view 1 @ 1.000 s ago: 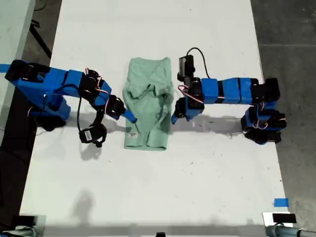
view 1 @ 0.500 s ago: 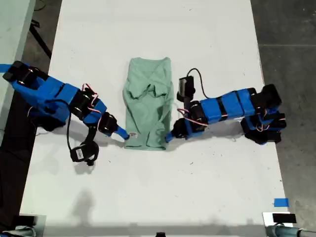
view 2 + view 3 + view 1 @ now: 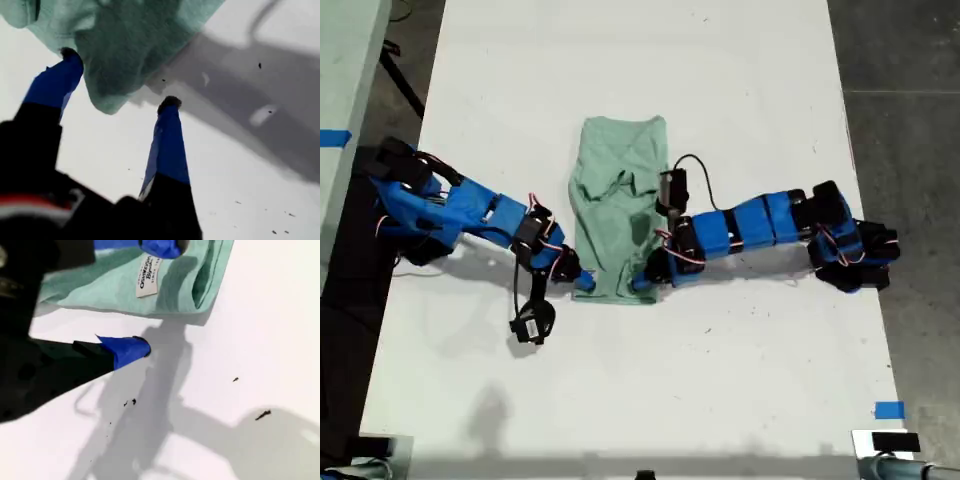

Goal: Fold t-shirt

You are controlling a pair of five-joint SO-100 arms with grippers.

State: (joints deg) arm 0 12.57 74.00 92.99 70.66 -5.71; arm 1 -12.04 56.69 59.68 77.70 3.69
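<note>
Pale mint-green t-shirt (image 3: pixel 620 200) folded into a narrow upright strip, flat near the middle of the white table (image 3: pixel 740 80), rumpled across its middle, lower hem towards the exterior view's bottom edge.

At the hem corner on the exterior view's right, my first gripper (image 3: pixel 642 284), low on the table. In the first wrist view, t-shirt (image 3: pixel 125 45) corner hanging between the two blue fingers of my first gripper (image 3: pixel 120 77): jaws spread wide, one fingertip (image 3: pixel 70 60) against the cloth's edge, the other (image 3: pixel 167 112) down on bare table just beside the corner. Nothing pinched.

At the hem corner on the exterior view's left, my second gripper (image 3: pixel 582 284). In the second wrist view, t-shirt (image 3: pixel 175 285) hem with a white printed label (image 3: pixel 146 280) on it, text too small to read. My second gripper (image 3: pixel 156 297) likewise apart: one blue fingertip (image 3: pixel 160 246) over the cloth just beside the label, the other (image 3: pixel 127 350) on the table just clear of the hem. Cannot tell whether the upper fingertip presses the cloth.

Both blue arms stretched in from opposite sides of the exterior view. Small black camera module (image 3: pixel 528 327) on a cable beside the arm on the exterior view's left. Scrap of blue tape (image 3: pixel 888 410) near the table's corner at the exterior view's lower right.
</note>
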